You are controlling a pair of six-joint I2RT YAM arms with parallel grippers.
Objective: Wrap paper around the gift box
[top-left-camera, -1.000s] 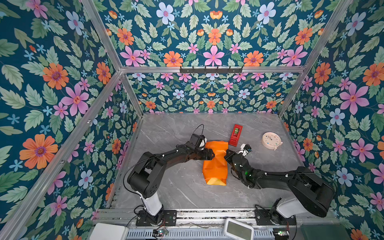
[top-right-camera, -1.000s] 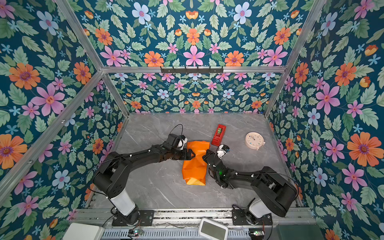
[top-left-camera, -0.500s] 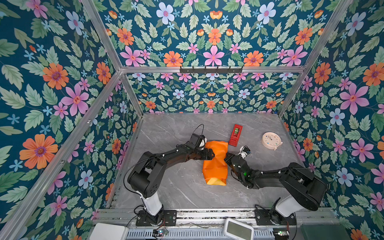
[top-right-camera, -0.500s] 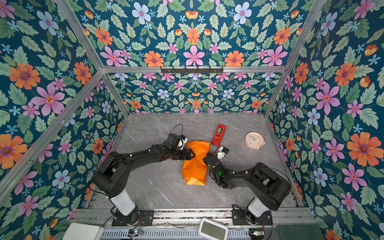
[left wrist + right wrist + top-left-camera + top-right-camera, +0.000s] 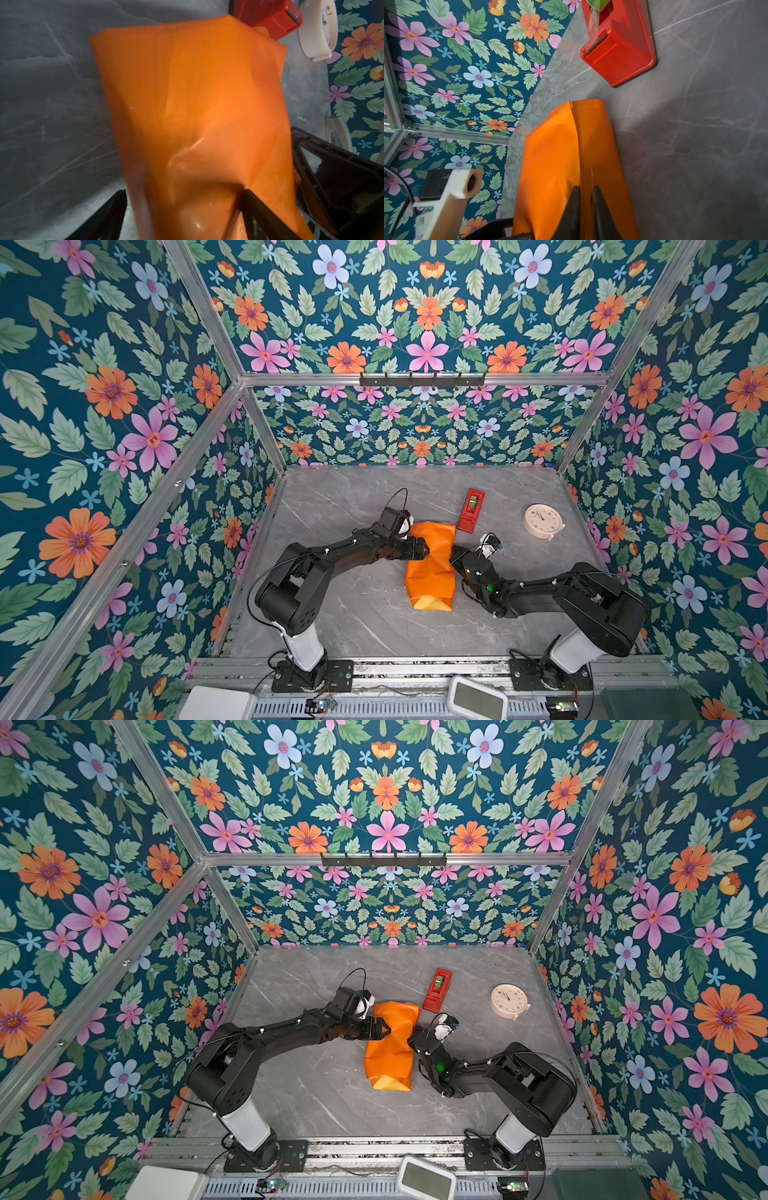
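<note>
The paper [image 5: 430, 568] [image 5: 390, 1048] lies mid-table as a crumpled orange bundle, its yellow face [image 5: 430, 605] showing at the near end. The gift box is hidden under it. My left gripper [image 5: 419, 549] [image 5: 184, 192] is open wide over the bundle's left edge. One finger [image 5: 113, 209] is beside the paper over the table, and the other [image 5: 255, 205] presses a dent into the paper [image 5: 197, 93]. My right gripper [image 5: 455, 551] [image 5: 586, 187] is at the bundle's right side. Its jaws stand a narrow gap apart, with a raised fold of the paper [image 5: 550, 155] between them.
A red tape dispenser [image 5: 471, 510] [image 5: 618, 45] stands just behind the bundle's far right corner. A cream round clock [image 5: 542, 521] [image 5: 318, 27] lies further right. Flowered walls enclose the grey marble table [image 5: 353, 614] on three sides.
The right gripper's jaws have parted slightly from shut, and the right arm's elbow has swung back towards its base. The left arm and the bundle have stayed put.
</note>
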